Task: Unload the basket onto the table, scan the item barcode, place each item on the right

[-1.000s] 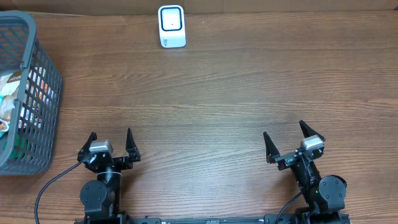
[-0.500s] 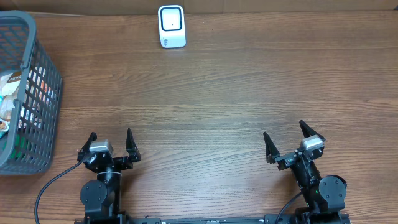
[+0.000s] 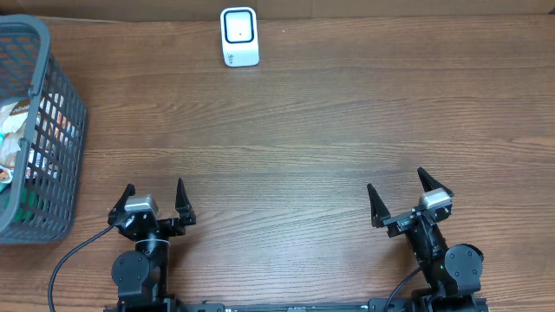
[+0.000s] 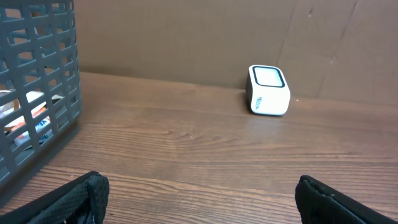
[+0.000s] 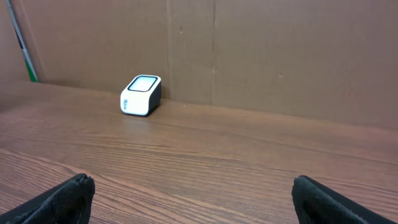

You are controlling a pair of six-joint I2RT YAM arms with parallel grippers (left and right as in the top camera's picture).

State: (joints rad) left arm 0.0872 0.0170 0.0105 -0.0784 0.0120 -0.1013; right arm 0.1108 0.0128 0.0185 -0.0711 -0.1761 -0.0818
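Observation:
A white barcode scanner (image 3: 239,36) with a dark window stands at the table's far edge, also seen as the scanner (image 4: 268,91) in the left wrist view and the scanner (image 5: 141,95) in the right wrist view. Packaged items (image 3: 19,143) lie inside a grey mesh basket (image 3: 65,130) at the left; the basket wall (image 4: 43,81) fills the left of the left wrist view. No barcode shows. My left gripper (image 3: 154,196) rests open at the near left, nothing between its fingers. My right gripper (image 3: 400,189) rests open at the near right, also holding nothing.
A brown cardboard wall (image 5: 249,50) backs the wooden table (image 3: 303,130). A green-tipped rod (image 5: 22,46) leans at the far left of the right wrist view.

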